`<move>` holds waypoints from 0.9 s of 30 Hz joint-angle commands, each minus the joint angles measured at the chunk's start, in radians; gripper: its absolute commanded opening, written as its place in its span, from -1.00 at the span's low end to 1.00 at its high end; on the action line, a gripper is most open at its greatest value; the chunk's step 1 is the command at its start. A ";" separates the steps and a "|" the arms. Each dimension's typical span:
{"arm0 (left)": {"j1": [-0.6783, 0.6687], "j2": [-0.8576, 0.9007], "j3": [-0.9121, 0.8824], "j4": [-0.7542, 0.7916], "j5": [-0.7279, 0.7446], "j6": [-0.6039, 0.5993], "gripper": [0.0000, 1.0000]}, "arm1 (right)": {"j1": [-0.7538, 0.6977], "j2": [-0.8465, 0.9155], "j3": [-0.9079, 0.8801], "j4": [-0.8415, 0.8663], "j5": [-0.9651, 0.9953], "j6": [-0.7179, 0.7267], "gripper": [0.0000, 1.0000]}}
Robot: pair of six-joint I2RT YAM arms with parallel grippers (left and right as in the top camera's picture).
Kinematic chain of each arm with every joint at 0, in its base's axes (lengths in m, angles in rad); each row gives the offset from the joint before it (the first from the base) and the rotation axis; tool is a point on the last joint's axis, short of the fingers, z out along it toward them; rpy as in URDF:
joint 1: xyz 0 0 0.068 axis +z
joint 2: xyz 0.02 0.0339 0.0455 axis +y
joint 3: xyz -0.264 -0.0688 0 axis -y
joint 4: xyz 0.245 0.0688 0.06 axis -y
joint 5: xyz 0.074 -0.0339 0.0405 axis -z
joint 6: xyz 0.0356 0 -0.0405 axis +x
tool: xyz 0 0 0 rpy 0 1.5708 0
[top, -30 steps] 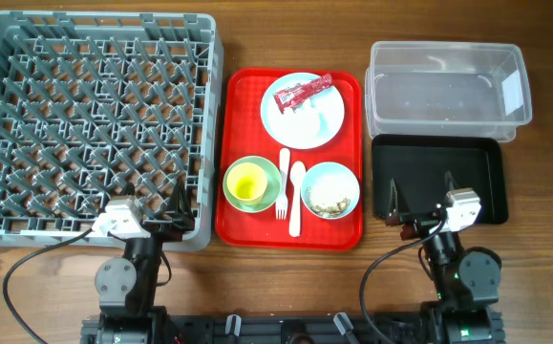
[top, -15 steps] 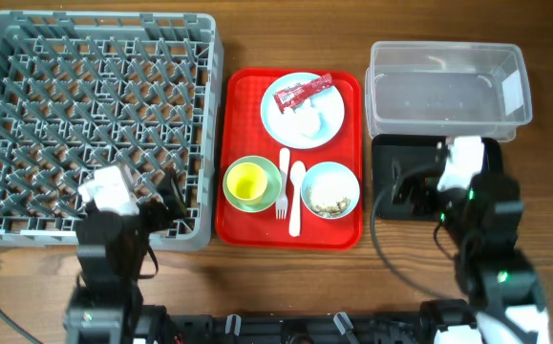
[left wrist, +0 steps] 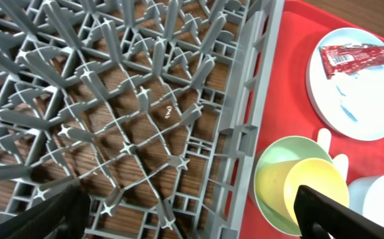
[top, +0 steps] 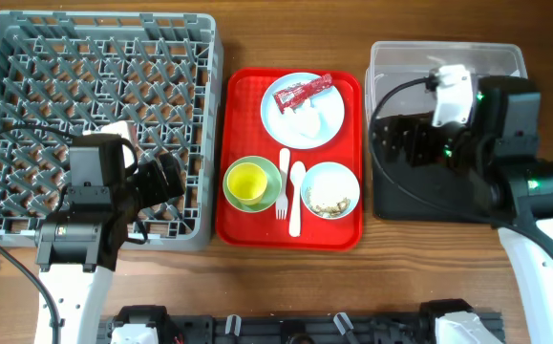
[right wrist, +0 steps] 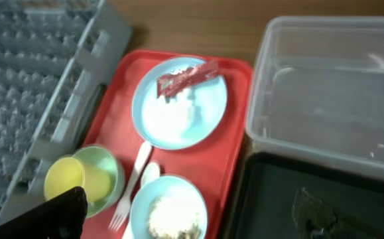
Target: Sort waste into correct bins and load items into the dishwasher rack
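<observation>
Grey rack [top: 95,124] edge sits under the spread left claw [top: 166,180]; spread right claw [top: 402,145] over black tray [top: 429,205].

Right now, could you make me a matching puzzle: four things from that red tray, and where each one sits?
Things:
1. red snack wrapper
2. yellow cup
3. beige crumbs
4. white fork

Places:
A. in the pale blue bowl
B. straight on the red tray
C. on the pale blue plate
D. in the light green bowl

Pairs: 1-C, 2-D, 3-A, 4-B
</observation>
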 commanded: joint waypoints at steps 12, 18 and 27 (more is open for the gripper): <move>0.005 -0.003 0.019 0.028 0.022 0.002 1.00 | 0.243 0.680 0.629 -0.169 0.166 0.013 0.99; 0.005 -0.003 0.019 0.030 0.023 0.002 1.00 | 0.268 0.927 0.628 -0.160 0.178 0.080 0.71; 0.005 -0.003 0.019 0.029 0.023 0.002 1.00 | 0.312 1.083 0.606 -0.082 0.200 0.208 0.52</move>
